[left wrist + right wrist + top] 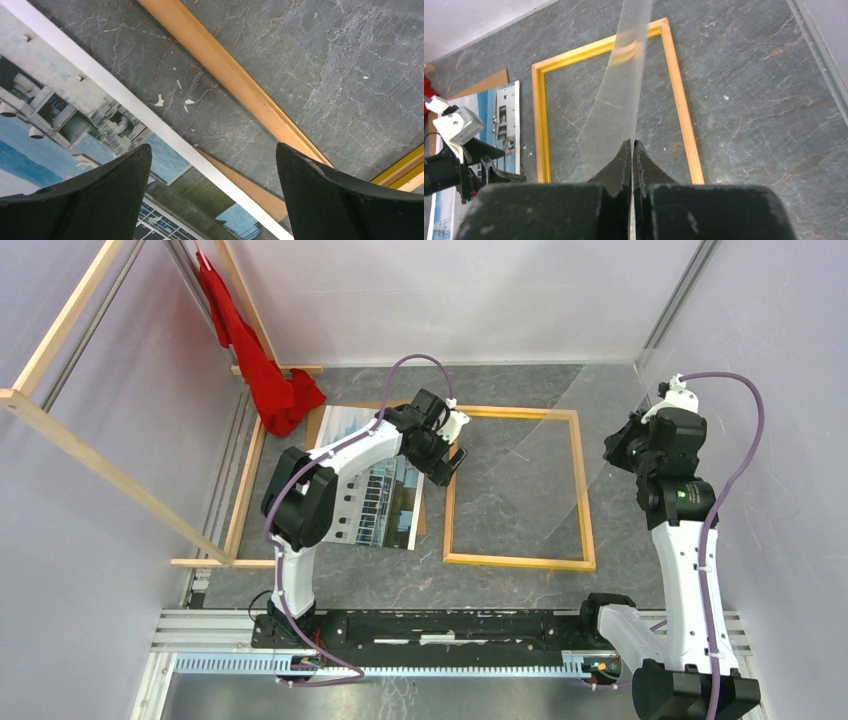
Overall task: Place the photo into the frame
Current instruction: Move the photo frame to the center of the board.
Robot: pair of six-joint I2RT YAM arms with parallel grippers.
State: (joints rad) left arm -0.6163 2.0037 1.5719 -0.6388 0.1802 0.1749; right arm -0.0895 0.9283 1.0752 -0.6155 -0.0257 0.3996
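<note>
Left of the frame (520, 561), the photo (395, 505) lies picture-side up.

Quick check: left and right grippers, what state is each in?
Left gripper: open, empty, over the edge of the photo.
Right gripper: shut on the clear sheet.

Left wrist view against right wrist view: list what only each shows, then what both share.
Only the left wrist view: a close look at the photo and its white border, and the open gap between the fingers of the left tool. Only the right wrist view: the right tool shut on the clear sheet, and three sides of the frame. Both: photo, frame rail, a corner of the brown board under the photo, the grey table.
</note>
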